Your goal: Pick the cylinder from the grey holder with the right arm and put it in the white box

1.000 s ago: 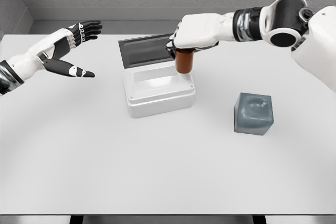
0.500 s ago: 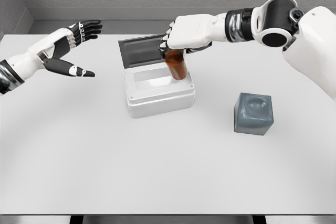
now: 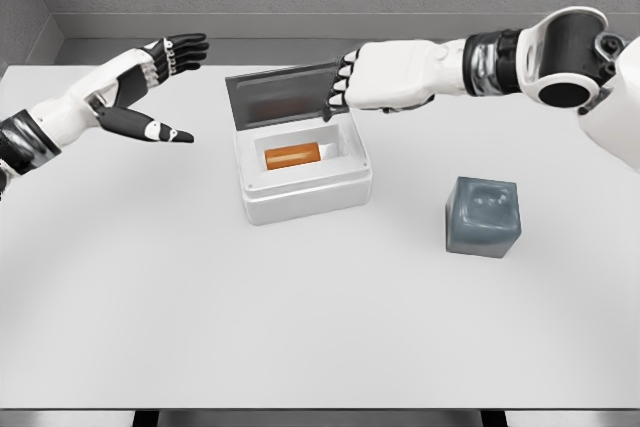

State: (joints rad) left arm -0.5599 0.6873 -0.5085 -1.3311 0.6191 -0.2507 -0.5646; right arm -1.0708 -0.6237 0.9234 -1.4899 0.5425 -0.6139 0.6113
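One cylinder lying inside the white box

Cylinder (image 3: pixel 292 155): orange-brown, short, on its side, long axis running left-right, resting on the floor of the white box (image 3: pixel 305 192). Sits toward the left and middle of the cavity; a pale strip of box floor shows to its right.

Box: thick white walls, dark grey lid (image 3: pixel 280 97) hinged at the back and tilted up and open.

Right hand (image 3: pixel 375 77): hovers above the box's back right corner, overlapping the lid's right edge. Holds nothing. Dark fingertips point left and down, loosely extended, slightly apart. Not touching the cylinder.

Left hand (image 3: pixel 140 87): well to the left of the box, above the table (image 3: pixel 300 327), palm open, fingers spread, thumb pointing right. Empty.

Grey holder (image 3: pixel 483 217): a cube to the right of the box and nearer the camera, apart from it. Shallow dimples on its top.

Hard to make out: contact between right fingers and lid cannot be told. Box's near wall hides the lower edge of the cylinder. Right arm cut off at the picture's right edge, left arm at the left edge
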